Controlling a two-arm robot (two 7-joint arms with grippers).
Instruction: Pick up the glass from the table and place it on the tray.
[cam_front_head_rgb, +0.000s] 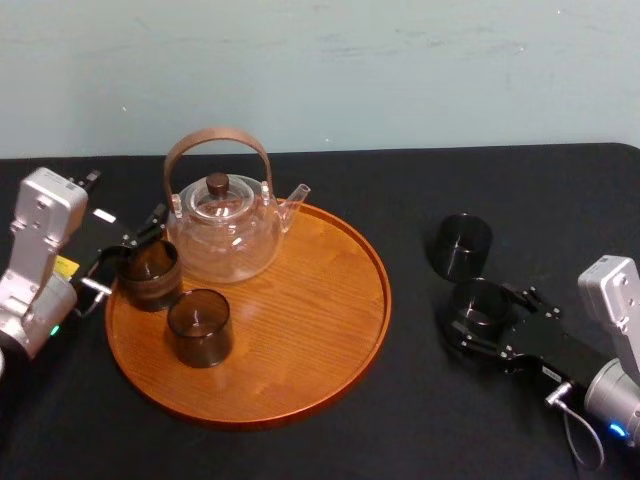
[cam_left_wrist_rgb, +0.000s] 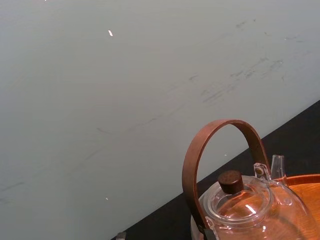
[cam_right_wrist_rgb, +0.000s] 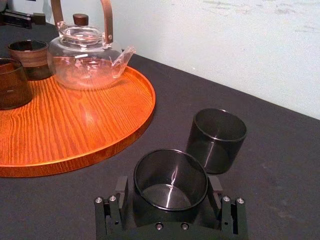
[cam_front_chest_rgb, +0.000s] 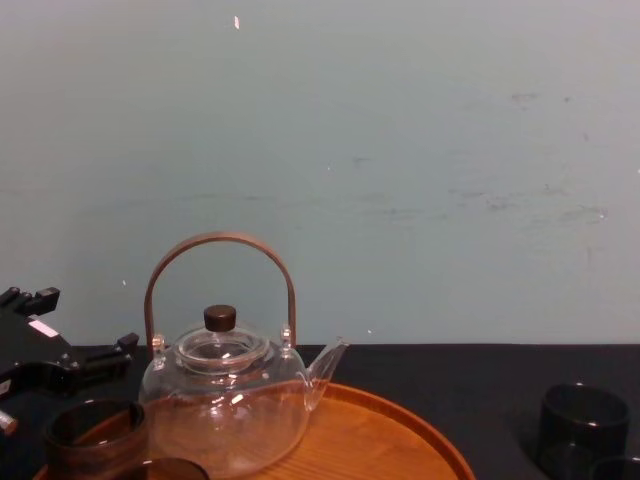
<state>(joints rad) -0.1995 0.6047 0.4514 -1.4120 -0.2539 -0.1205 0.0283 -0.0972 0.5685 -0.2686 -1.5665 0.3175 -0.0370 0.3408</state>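
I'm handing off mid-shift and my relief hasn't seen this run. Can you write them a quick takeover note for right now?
Right tool: around a dark glass standing on the table, right of the tray; apparently not lifted yet.
Left tool: at the tray's left edge, beside a banded glass.
Done: banded glass and a plain glass sit on the tray with the teapot.
Left: lift the dark glass onto the tray; a second table glass stands behind it.

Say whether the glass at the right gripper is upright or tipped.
Upright: the glass stands rim-up inside the right gripper.
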